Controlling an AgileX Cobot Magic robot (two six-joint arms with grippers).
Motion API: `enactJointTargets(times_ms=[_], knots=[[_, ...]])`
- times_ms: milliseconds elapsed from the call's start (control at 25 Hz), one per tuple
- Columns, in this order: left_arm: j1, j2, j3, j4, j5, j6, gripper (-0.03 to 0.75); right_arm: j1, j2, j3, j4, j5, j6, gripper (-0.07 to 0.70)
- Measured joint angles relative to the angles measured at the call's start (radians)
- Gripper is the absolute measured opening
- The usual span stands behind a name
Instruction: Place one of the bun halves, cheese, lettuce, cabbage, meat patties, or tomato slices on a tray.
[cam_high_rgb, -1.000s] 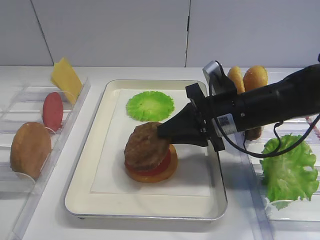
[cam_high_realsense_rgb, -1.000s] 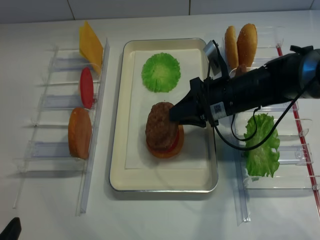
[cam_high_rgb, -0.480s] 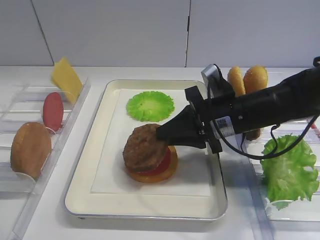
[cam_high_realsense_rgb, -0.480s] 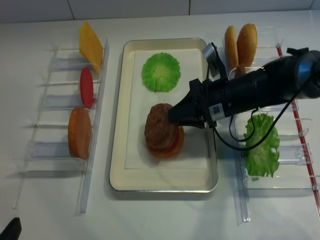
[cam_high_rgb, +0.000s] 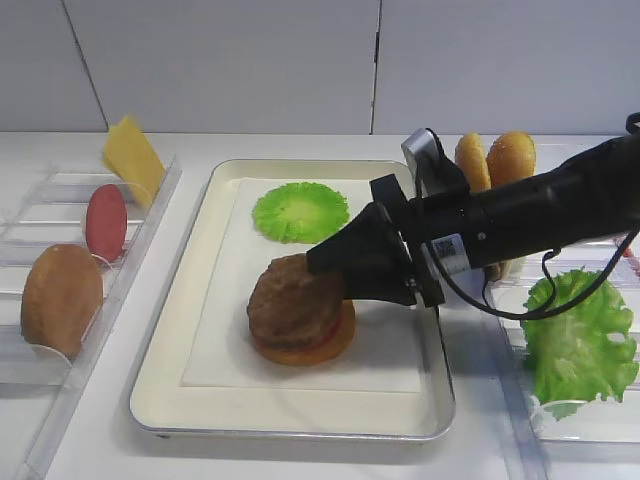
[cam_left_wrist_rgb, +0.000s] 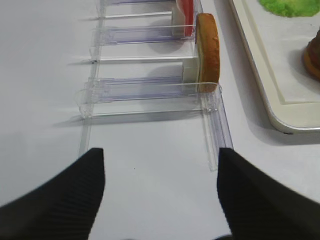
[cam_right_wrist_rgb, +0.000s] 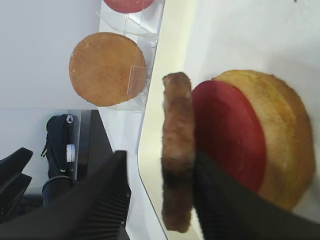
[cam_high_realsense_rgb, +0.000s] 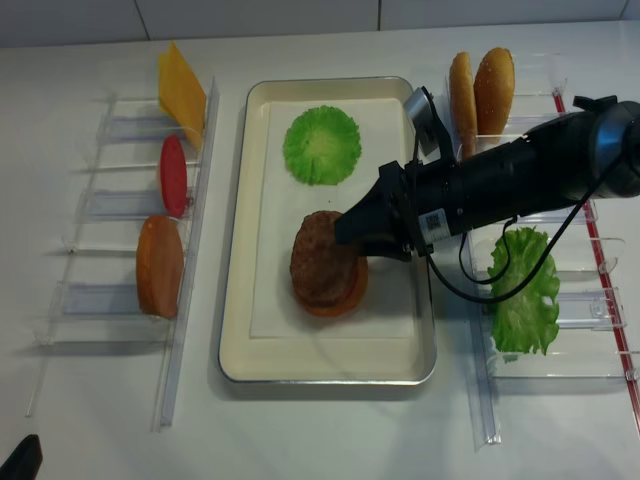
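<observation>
On the silvery tray a dark meat patty lies tilted on a red tomato slice that tops a bun half. My right gripper reaches in from the right with its tips at the patty's right edge. In the right wrist view its jaws stand open: the patty leans against one finger, with a clear gap to the other finger. A cabbage disc lies at the back of the tray. My left gripper hangs open over bare table near the left rack.
The left clear rack holds cheese, a tomato slice and a bun half. The right rack holds two bun halves and lettuce. The right arm spans the tray's right rim.
The patty has sunk lower and flatter onto the tomato slice. The right gripper's jaws have spread apart from it. The left gripper has not moved.
</observation>
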Motion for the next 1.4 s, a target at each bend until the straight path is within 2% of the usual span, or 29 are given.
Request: enactJointTargets(times_ms=[80, 200, 640, 920, 1160, 1400], knots=[[0.000, 0.000, 0.000, 0.000, 0.000, 0.000, 0.478, 0.000, 0.000, 0.000, 0.000, 0.000, 0.000, 0.391], [0.000, 0.000, 0.000, 0.000, 0.000, 0.000, 0.470, -0.001, 0.000, -0.003, -0.006, 0.000, 0.000, 0.424], [0.000, 0.000, 0.000, 0.000, 0.000, 0.000, 0.468, -0.041, -0.016, -0.109, -0.210, -0.008, 0.125, 0.433], [0.000, 0.000, 0.000, 0.000, 0.000, 0.000, 0.468, -0.041, -0.016, -0.187, -0.256, -0.006, 0.152, 0.433], [0.000, 0.000, 0.000, 0.000, 0.000, 0.000, 0.468, -0.041, -0.016, -0.255, -0.365, 0.002, 0.225, 0.433], [0.000, 0.000, 0.000, 0.000, 0.000, 0.000, 0.468, -0.041, -0.055, -0.268, -0.433, 0.008, 0.262, 0.433]])
